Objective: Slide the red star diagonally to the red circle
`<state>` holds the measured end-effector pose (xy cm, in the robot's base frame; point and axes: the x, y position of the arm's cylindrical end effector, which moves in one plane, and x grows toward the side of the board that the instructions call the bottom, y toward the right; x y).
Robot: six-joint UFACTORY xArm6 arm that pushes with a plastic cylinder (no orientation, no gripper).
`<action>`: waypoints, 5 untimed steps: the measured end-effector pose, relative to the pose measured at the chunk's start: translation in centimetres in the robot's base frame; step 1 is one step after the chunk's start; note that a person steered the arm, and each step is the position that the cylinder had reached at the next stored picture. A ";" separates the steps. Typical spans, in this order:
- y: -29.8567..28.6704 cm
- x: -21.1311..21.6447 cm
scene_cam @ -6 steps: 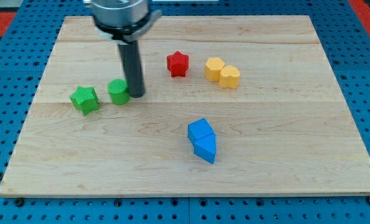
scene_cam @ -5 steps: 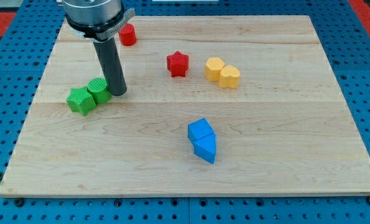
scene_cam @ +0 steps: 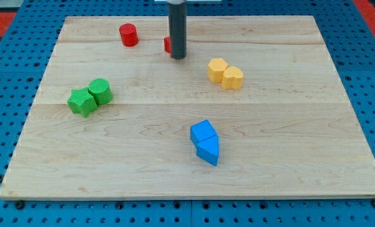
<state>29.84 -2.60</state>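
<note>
The red circle point(scene_cam: 128, 34), a short red cylinder, stands near the view's top left of the wooden board point(scene_cam: 282, 126). The red star point(scene_cam: 167, 45) is mostly hidden behind my dark rod; only a red sliver shows at the rod's left side. My tip point(scene_cam: 178, 57) rests on the board just in front of and touching the star, to the right of the red circle.
A green star point(scene_cam: 80, 102) and a green cylinder point(scene_cam: 100, 91) touch each other at the left. Two yellow blocks point(scene_cam: 225, 73) sit side by side right of my tip. Two blue blocks point(scene_cam: 205, 142) sit together toward the view's bottom.
My rod moved from beside the green blocks up and right to the red star. The star has shifted up and slightly left from its earlier spot. The green blocks stayed together.
</note>
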 end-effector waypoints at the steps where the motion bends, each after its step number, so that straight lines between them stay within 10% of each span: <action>1: 2.0 -0.6; 5: -2.8 -3.7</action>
<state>26.10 -5.37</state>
